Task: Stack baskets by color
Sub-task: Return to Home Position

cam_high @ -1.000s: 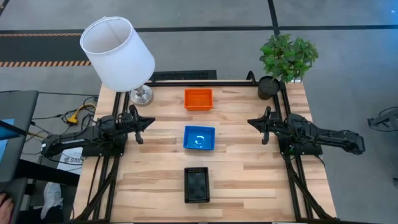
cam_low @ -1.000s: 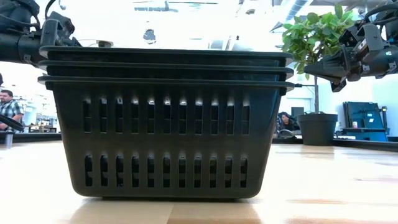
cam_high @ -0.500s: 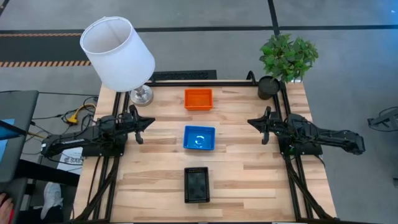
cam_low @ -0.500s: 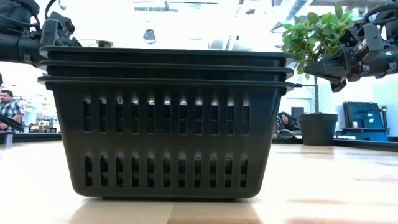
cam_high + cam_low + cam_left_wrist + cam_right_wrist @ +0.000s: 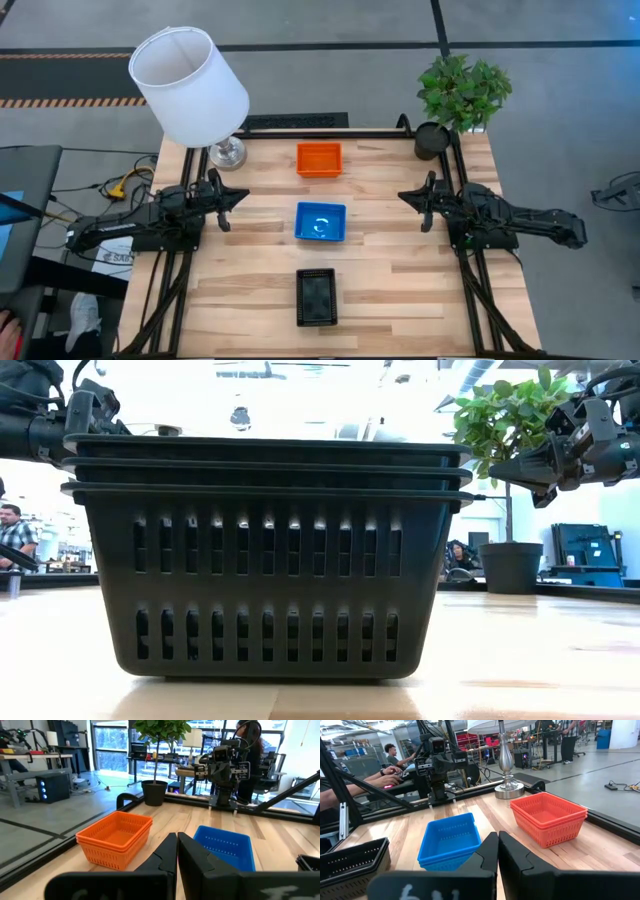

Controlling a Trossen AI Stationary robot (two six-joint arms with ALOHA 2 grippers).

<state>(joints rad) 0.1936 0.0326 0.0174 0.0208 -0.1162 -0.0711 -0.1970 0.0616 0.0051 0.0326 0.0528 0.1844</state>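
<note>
Stacking finished; homing done.
Left pincer (image 5: pixel 238 195), right pincer (image 5: pixel 406 196) pressed together, empty, flanking orange stack (image 5: pixel 319 159), blue stack (image 5: pixel 320 222), black stack (image 5: pixel 316 297) on counter (image 5: pixel 400 270); next, only settling.

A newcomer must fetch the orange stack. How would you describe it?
Find the white lampshade at a corner of the wooden table. Three basket stacks line its middle; the orange stack is the end one beside the lamp base. The blue stack and black stack beyond differ in colour.
</note>
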